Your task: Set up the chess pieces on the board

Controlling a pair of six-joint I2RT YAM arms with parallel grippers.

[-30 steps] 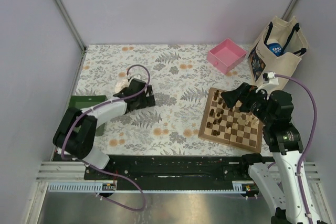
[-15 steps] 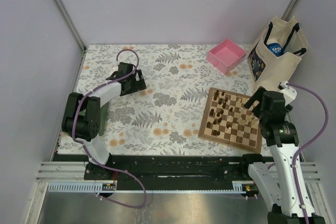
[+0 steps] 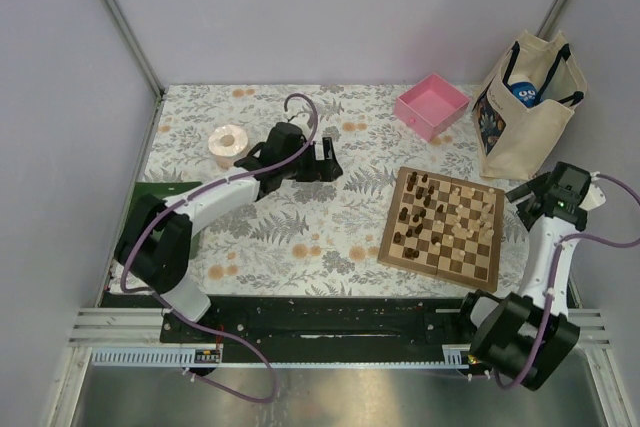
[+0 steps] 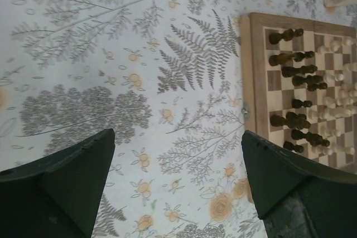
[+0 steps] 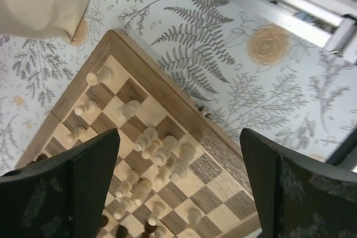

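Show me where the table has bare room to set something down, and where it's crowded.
Widest free patch: the cloth between the left arm and the board. Also free: the far strip between the roll and pink tray. Crowded: the board's pieces, and the corner by the bag.

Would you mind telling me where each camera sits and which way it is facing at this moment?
Top external: above and behind the bases, looking down at the floral table; the left arm and right arm both show.
Left wrist: above the table, looking down toward the board and its dark pieces; the open left gripper frames it.
Right wrist: over the board's edge, looking down on pale pieces; the open right gripper frames it.
Shared: both wrist views show the board.
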